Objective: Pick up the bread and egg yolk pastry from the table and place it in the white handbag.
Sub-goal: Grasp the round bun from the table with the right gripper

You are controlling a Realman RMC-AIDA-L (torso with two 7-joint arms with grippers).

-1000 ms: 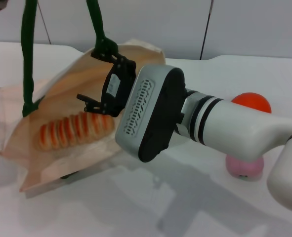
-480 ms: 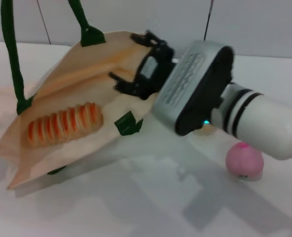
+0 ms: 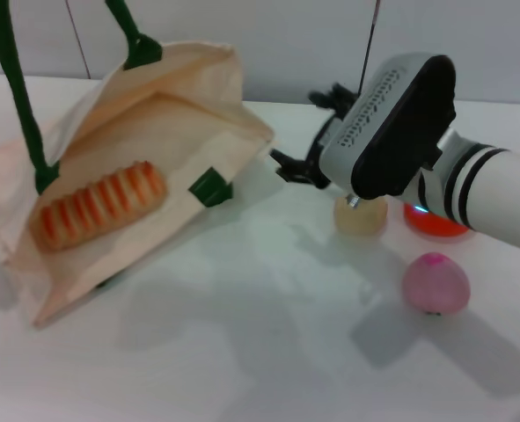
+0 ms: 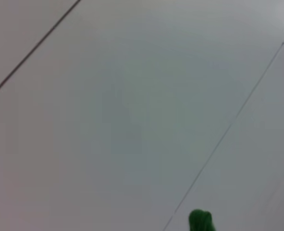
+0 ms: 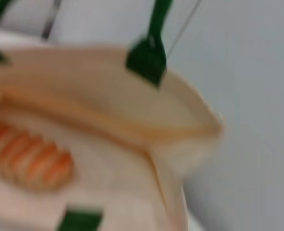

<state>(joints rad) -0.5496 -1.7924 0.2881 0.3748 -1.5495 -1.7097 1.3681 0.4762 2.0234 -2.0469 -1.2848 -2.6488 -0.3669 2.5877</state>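
Note:
The white handbag [image 3: 167, 132] lies open on the table at the left, its green rope handles [image 3: 13, 88] rising out of the top of the head view. The striped bread [image 3: 97, 207] rests inside it and also shows in the right wrist view as the bread [image 5: 31, 159] inside the handbag [image 5: 132, 120]. My right gripper [image 3: 305, 132] hovers open and empty just right of the bag's mouth. The egg yolk pastry [image 3: 362, 217] sits on the table under the right wrist, partly hidden by it. My left gripper is out of sight; the left wrist view shows only a bit of green rope [image 4: 201, 221].
A pink ball [image 3: 435, 283] lies on the table at the front right. An orange ball [image 3: 435, 220] sits behind the right arm, mostly covered. A grey wall [image 3: 286, 44] stands behind the table.
My right gripper has pulled out of the bag's mouth and moved right, above the pastry. The bread stays in the bag, which has shifted left.

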